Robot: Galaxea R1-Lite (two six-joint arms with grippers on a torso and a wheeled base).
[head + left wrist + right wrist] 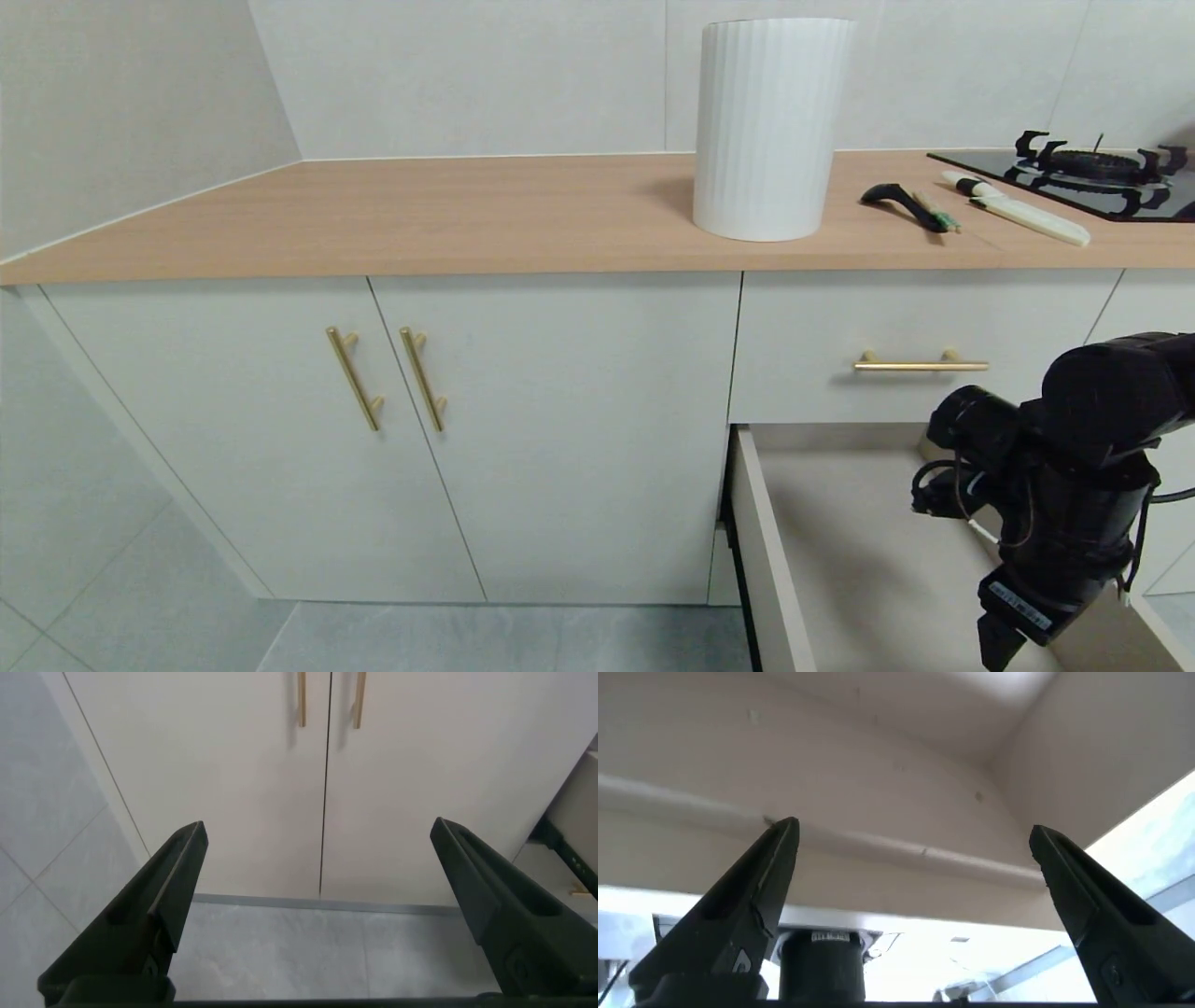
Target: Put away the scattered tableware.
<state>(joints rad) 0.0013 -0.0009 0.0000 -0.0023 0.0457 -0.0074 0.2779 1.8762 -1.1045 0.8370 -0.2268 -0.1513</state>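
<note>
On the wooden counter lie a black-handled utensil and a white knife, both to the right of a tall white ribbed container. Below them a drawer stands pulled out. My right arm hangs over its right part. My right gripper is open with nothing between its fingers and faces an inner corner of the drawer. My left gripper is open and holds nothing. It is low in front of the cabinet doors, above the floor.
A black gas hob sits at the counter's far right. A shut drawer with a gold handle is above the pulled-out one. Two cabinet doors with gold handles are to the left. Grey floor tiles lie below.
</note>
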